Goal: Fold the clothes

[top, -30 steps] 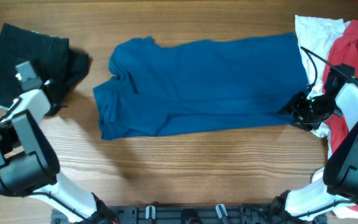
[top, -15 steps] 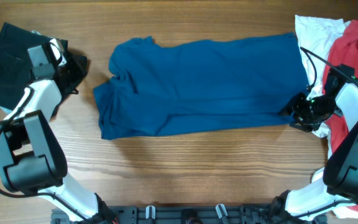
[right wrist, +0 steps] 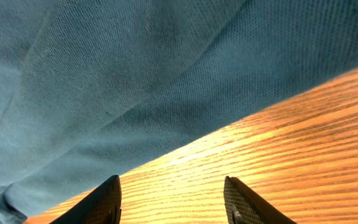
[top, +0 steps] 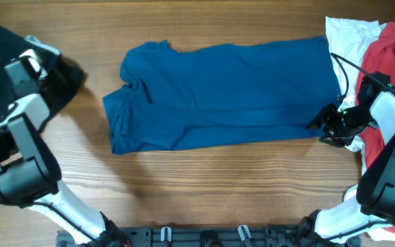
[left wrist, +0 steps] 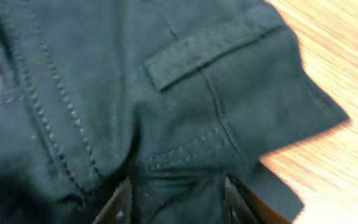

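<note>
Right tool [right wrist: 171, 180] half open, low over bench [right wrist: 278, 124] at edge of dark blue shirt [right wrist: 135, 62]. Left tool [left wrist: 178, 183] half open too, close over black garment [left wrist: 104, 93].

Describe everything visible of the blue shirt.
The blue shirt is a plain dark blue short-sleeved garment of fine knit cloth. It is spread flat and sideways on the wooden table, with collar and sleeves to the left of the overhead view and hem to the right. Light wrinkles run along it. The right gripper, open, sits at its lower hem corner, and a white garment lies beside the hem.
</note>
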### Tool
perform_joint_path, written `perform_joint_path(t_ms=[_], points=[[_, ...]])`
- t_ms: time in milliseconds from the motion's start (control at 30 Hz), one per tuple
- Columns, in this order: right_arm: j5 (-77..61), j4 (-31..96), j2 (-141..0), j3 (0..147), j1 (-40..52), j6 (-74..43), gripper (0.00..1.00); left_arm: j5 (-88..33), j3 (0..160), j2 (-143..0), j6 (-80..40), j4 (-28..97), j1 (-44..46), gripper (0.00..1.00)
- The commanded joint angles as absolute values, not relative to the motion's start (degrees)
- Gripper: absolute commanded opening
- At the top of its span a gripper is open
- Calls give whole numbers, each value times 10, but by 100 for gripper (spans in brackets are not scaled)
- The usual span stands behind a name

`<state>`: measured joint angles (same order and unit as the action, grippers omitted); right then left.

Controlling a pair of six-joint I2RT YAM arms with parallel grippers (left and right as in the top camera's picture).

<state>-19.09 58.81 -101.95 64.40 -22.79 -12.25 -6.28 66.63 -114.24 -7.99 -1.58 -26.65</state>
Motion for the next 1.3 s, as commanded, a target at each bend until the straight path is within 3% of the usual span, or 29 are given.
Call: perform_joint_path(t_ms=[0, 67, 300, 433, 567, 667, 800, 1000, 1267], points=[[-198, 591, -1013, 645, -227, -116, 53, -98, 710, -1151, -79, 10, -304, 47], [-198, 589, -1013, 645, -227, -121, 53, -162, 723, -1150, -82, 20, -299, 57], [-198, 594, -1013, 645, -227, -119, 54, -280, 725, -1069, -81, 117, -203, 75], [-198, 597, -1013, 645, -227, -107, 57, -298, 725, -983, -72, 260, -91, 78], [-194, 604, -1013, 645, -227, -105, 61, -273, 724, -955, -72, 386, 15, 74], [-194, 605, -1013, 645, -227, -105, 61, -147, 721, -958, -73, 502, 108, 56], [-194, 601, -1013, 645, -227, -106, 61, -82, 699, -959, -73, 578, 193, 53], [-162, 582, -1013, 645, -227, -143, 59, -62, 673, -959, -72, 590, 253, 57], [-162, 579, -1013, 645, -227, -141, 60, -48, 599, -963, -62, 481, 283, 59]])
